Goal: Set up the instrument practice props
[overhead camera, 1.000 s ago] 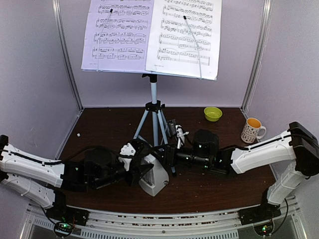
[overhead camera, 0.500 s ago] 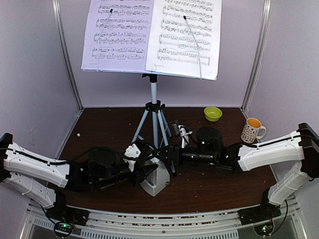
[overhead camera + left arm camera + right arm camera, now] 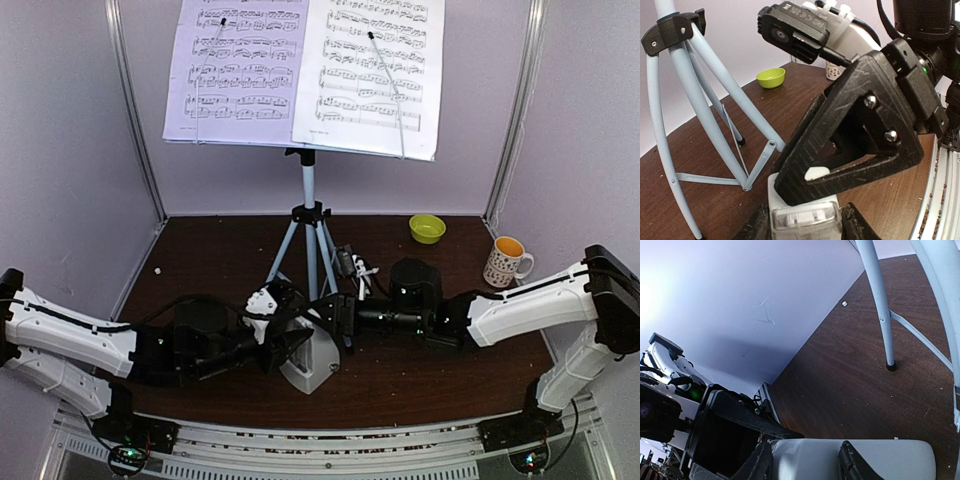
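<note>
Dark brown tabletop [image 3: 200, 250], printed sheet-music pages [image 3: 300, 75] up on the pale perforated-metal music stand [image 3: 308, 190], now the small pale-grey pyramid metronome [image 3: 310, 365] beside the tripod: left fingers [image 3: 757, 227] clamp its body, right fingers [image 3: 852, 462] straddle it, grip unclear, and next, I reckon, its front wants a straight pull

Metronome [image 3: 313, 366] mostly hidden behind left hand [image 3: 293, 341], right hand [image 3: 326, 313]; sheet-music pages [image 3: 360, 80] apparently cropped top.

White shells [image 3: 50, 318] cover the left arm [image 3: 80, 340] and right arm [image 3: 525, 308] along the lower frame, black wrists [image 3: 415, 285] trail cables [image 3: 540, 279], and silver screws [image 3: 870, 102] stud a ribbed triangular finger [image 3: 860, 150].
</note>
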`<state>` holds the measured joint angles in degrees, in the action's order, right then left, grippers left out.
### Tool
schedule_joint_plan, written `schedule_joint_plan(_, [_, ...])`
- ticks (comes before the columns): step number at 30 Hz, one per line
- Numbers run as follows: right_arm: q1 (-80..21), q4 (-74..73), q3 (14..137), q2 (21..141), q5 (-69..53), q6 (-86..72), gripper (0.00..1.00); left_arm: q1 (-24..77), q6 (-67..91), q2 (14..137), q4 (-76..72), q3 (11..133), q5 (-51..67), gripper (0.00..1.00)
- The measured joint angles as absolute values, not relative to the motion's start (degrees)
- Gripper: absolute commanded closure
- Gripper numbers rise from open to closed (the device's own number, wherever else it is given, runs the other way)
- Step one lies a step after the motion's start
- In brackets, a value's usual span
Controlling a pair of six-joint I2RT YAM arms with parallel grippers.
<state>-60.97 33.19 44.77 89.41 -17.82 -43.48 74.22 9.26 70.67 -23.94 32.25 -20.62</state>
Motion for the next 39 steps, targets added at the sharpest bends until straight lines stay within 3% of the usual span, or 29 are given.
schedule_joint_plan(39, [-58.63,45.54,42.63,94.89,-25.36,-43.24,0.59,73.69,6.46,66.98,-33.01,24.73,-18.15,0.65])
